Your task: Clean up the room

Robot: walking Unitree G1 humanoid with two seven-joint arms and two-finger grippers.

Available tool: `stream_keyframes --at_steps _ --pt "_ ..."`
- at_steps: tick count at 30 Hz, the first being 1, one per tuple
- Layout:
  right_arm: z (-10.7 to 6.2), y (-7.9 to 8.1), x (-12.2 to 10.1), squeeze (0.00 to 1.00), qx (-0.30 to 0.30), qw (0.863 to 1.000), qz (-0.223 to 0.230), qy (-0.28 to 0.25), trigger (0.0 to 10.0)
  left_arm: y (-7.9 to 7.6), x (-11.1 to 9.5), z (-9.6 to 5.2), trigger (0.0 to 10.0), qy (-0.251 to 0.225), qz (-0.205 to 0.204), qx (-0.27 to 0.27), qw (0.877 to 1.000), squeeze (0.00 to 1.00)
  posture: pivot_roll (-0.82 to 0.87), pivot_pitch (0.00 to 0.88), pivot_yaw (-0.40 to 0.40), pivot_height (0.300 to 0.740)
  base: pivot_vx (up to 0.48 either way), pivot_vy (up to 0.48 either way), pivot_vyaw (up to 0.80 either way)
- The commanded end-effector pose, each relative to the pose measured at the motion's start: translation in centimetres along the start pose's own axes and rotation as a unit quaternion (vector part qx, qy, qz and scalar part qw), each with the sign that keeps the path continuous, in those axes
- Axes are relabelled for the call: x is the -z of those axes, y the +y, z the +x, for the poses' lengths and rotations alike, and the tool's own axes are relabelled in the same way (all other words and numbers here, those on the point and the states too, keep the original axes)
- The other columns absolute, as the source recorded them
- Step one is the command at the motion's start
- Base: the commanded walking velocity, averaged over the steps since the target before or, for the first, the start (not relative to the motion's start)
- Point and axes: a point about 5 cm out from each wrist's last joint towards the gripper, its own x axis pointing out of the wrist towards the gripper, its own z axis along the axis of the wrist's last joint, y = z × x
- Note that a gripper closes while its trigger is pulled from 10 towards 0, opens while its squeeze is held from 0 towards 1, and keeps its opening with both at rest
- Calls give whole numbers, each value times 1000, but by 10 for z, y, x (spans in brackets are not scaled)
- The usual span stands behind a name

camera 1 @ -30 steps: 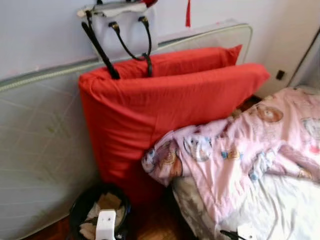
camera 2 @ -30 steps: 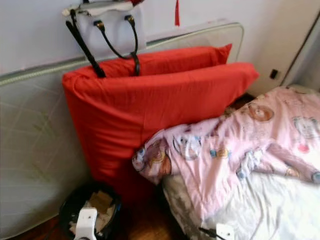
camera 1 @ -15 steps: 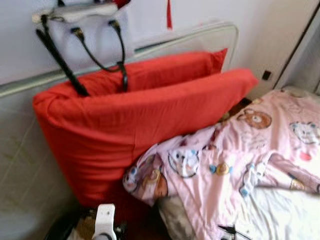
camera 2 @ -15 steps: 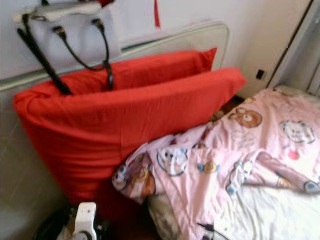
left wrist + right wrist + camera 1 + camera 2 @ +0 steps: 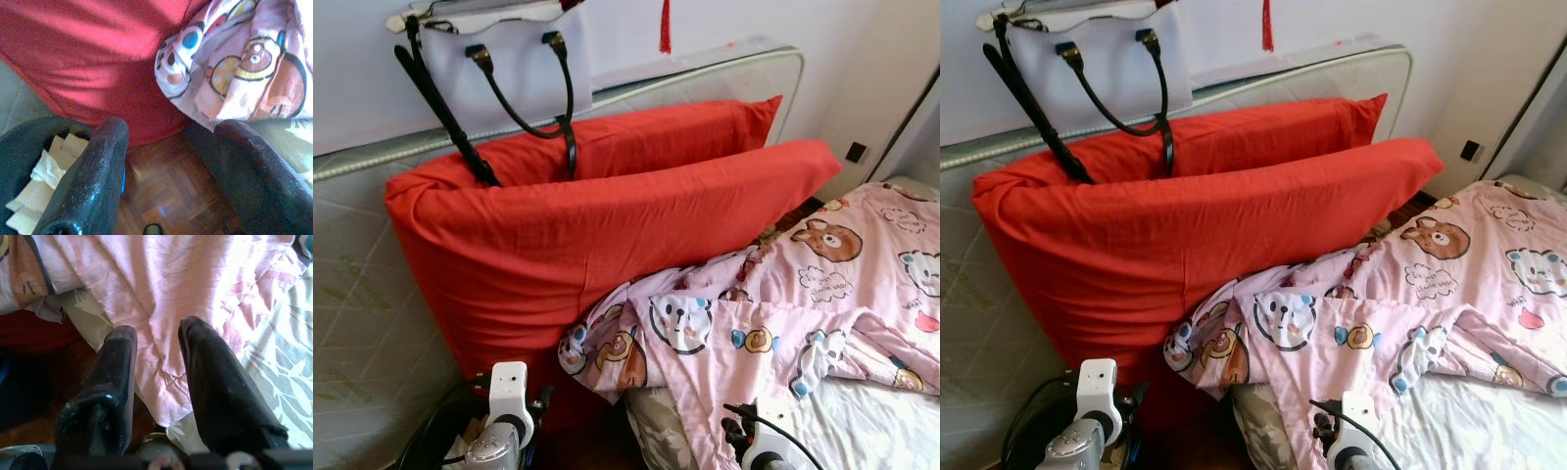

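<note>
Nothing is being held: left gripper (image 5: pixel 168 161) & right gripper (image 5: pixel 156 362), both spread empty, are being kept near the pink blanket (image 5: pixel 803 313), unfolded.

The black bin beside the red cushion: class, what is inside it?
The black bin holds crumpled pale paper. Its bottom is covered by that paper; the left pincer hangs open above.

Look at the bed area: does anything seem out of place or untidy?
Yes. The pink blanket lies crumpled, its corner hanging off the bed against the red cushion. A handbag is above that cushion, straps dangling.
</note>
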Motion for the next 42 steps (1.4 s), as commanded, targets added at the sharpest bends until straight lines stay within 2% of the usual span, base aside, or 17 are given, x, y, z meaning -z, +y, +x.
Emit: stream_keyframes --at_steps 1,12,21,25,27,33,42 --pt "0 -1 -2 0 4 1000 7 -7 10000 1 4 -2 10000 2 -1 -2 1000 0 -27 0 -22 740 0 270 0" --pt "-1 -1 -3 0 1 999 19 -31 10000 -3 -17 4 10000 -47 -3 8 999 0 -33 0 -25 740 0 73 0" --pt "-2 -1 -3 0 5 999 34 -39 10000 -7 -23 5 10000 -62 2 14 998 0 -31 0 -25 740 0 374 0" --pt "9 15 -44 0 -10 994 24 -108 10000 -7 -24 5 10000 -64 1 14 998 0 -31 0 -27 740 0 0 0" --pt "12 17 -55 0 -6 992 32 -118 10000 -7 -24 5 10000 -64 -1 13 998 0 -28 0 -28 740 0 0 -344" --pt "10 7 -45 0 12 995 42 -91 10000 -8 -21 5 10000 -61 -4 13 998 0 -28 0 -29 740 0 0 -742" --pt "9 3 -37 0 17 997 44 -67 10000 -9 -20 5 10000 -56 -10 12 998 0 -27 0 -28 740 0 53 -711"
